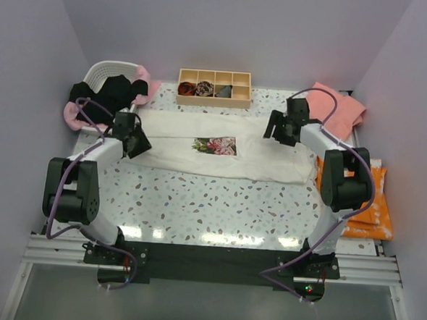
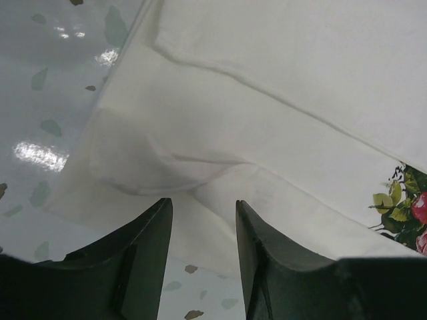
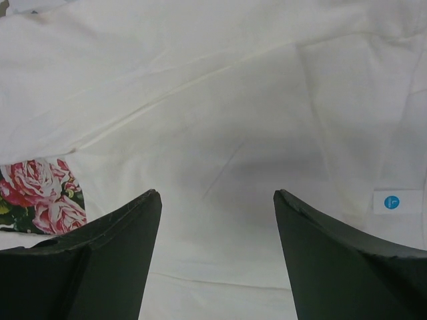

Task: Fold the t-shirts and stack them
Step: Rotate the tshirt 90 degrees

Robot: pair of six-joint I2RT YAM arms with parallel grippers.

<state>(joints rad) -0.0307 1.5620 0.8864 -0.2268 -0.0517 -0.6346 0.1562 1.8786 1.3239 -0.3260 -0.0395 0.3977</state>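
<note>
Top external, looking down: spotted the cream-white tee (image 1: 271, 163) stretched flat across the middle of the table (image 1: 196, 202), rose print (image 1: 216, 146) facing up dead centre. Found the left gripper (image 1: 136, 142) parked over its 9 o'clock end, jaws partly apart, gripping nothing. Caught the right gripper (image 1: 279, 128) above the 3 o'clock end, jaws spread wide, also empty. Noticed the salmon-pink tee (image 1: 336, 109) out at 2 o'clock, plus black and light pink tees (image 1: 105, 92) heaped in a white basket (image 1: 107, 68) at 10 o'clock

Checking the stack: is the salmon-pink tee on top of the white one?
No, the salmon-pink tee lies at the far right, off the white tee.
</note>
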